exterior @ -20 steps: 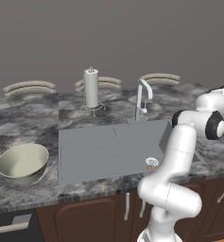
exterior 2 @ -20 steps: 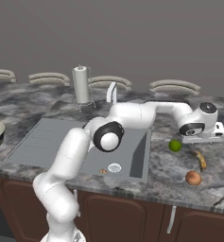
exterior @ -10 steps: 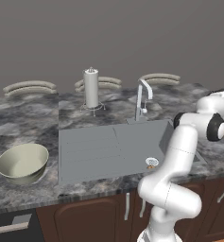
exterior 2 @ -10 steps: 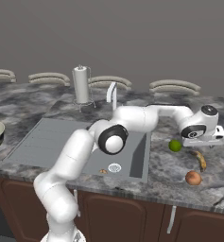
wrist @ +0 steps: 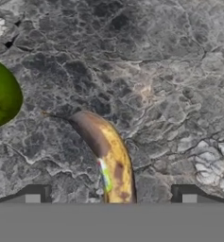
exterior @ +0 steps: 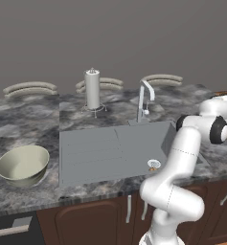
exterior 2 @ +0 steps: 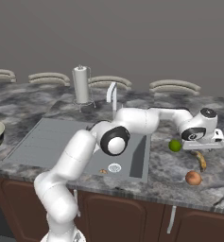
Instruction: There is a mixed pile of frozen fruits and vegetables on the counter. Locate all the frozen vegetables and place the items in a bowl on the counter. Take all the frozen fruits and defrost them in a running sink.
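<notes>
My gripper hangs open just above the counter right of the sink. In the hand view its tips straddle a yellow-brown banana without touching it. The lime-green ball lies just left of the hand and shows large in the hand view. A reddish-brown oval lump rests nearer the counter's front edge. A small orange-brown lump sits in the basin beside the drain. The cream-green bowl stands on the counter left of the sink.
A curved chrome tap rises behind the basin, with a paper-towel stand to its left. Grey-beige curved chair backs stand behind the counter. The arm reaches across the basin's right end.
The hand has sunk lower over the banana and drifted slightly toward the counter's front. Its jaws stayed open; the ball, lumps and bowl have not moved.
</notes>
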